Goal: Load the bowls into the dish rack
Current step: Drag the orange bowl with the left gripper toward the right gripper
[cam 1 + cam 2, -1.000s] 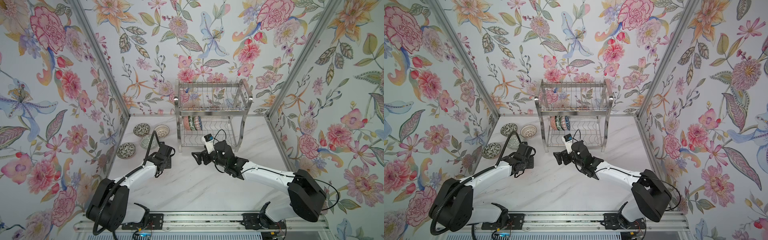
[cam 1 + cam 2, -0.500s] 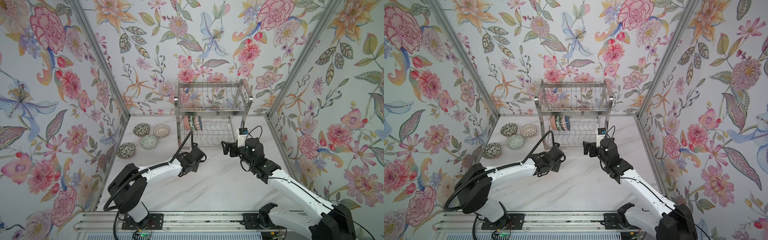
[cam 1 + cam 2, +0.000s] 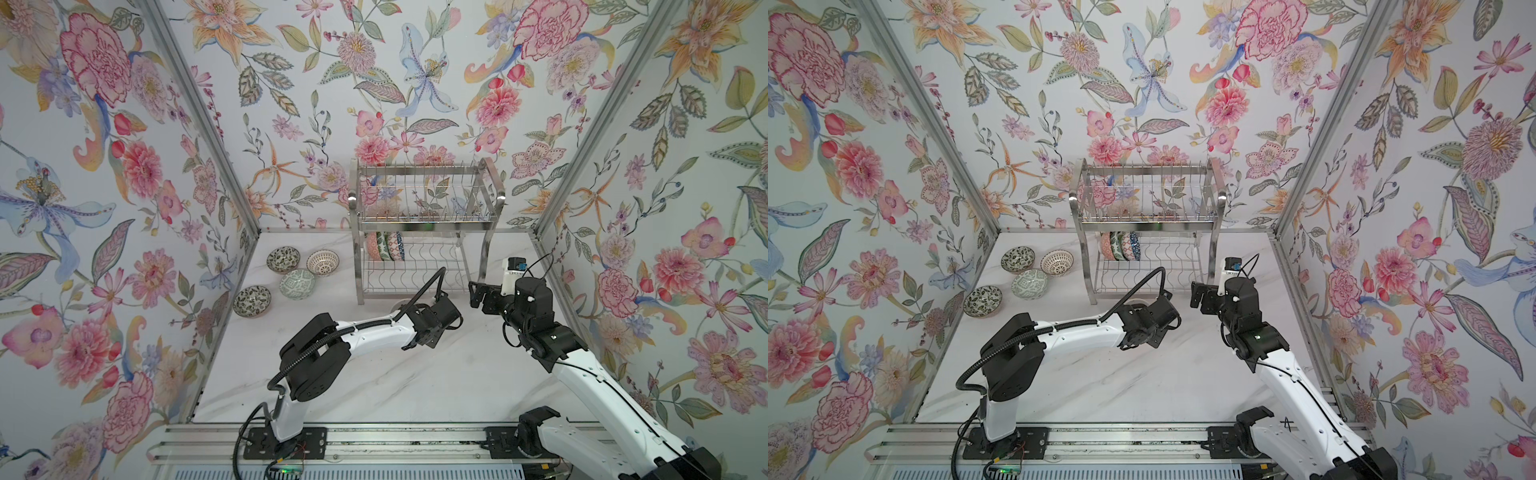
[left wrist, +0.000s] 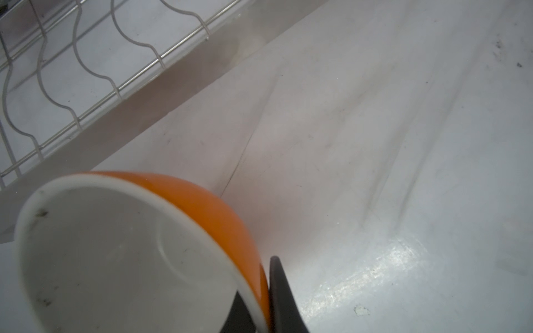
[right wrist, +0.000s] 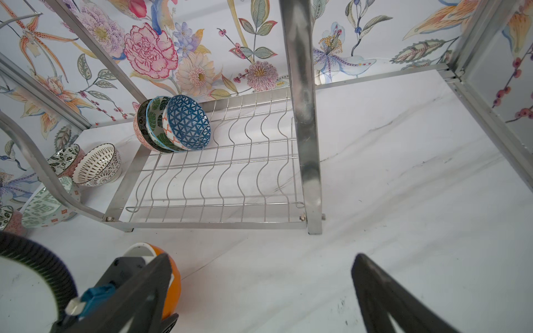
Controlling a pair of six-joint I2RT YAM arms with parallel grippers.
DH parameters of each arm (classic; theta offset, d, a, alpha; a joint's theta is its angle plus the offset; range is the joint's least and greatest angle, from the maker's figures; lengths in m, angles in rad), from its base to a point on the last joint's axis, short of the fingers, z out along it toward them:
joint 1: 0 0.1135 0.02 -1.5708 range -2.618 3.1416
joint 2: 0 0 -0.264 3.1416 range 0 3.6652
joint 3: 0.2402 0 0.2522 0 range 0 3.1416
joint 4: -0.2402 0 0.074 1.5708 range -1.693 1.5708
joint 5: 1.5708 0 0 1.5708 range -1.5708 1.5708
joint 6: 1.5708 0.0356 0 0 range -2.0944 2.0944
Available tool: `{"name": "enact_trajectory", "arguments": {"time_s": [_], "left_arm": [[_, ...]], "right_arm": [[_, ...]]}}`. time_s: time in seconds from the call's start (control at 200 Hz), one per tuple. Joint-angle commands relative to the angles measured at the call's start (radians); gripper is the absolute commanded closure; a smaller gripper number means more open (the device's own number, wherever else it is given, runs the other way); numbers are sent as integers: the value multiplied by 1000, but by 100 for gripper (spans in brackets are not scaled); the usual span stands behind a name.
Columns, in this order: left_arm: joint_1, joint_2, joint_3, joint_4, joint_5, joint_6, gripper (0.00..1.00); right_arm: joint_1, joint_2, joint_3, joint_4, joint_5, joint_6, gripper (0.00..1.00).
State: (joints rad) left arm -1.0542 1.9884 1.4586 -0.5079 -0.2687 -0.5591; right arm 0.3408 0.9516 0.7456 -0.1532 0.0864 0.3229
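Orange bowl (image 4: 138,253), white inside, is pinched at its rim by the left fingers (image 4: 284,299), just in front of the lower tier of the dish rack (image 5: 302,144). Spread and empty, the right fingers (image 5: 383,299) hang nearby. Four racked bowls (image 5: 187,122) lean together; four loose bowls (image 3: 297,284) sit on the desk (image 3: 415,382).

A white, grey-veined bench (image 3: 415,382) lies between three walls papered with large flowers: the far wall (image 3: 374,83), the left wall (image 3: 83,166) and the right wall (image 3: 685,208). A left post (image 3: 200,116) and a right post (image 3: 602,108) of bare metal line the far corners. A slotted metal rail (image 3: 395,440) runs along the near edge.
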Motion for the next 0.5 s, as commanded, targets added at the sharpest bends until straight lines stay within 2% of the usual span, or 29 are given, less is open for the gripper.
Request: {"name": "enact_trajectory", "arguments": {"time_s": [0.0, 0.495], "left_arm": [[-12, 30, 56, -47, -6, 41, 100], [-23, 89, 104, -101, 30, 65, 100]], "right_arm": [[-8, 3, 23, -34, -19, 13, 1], [-13, 0, 10, -19, -22, 24, 1]]}}
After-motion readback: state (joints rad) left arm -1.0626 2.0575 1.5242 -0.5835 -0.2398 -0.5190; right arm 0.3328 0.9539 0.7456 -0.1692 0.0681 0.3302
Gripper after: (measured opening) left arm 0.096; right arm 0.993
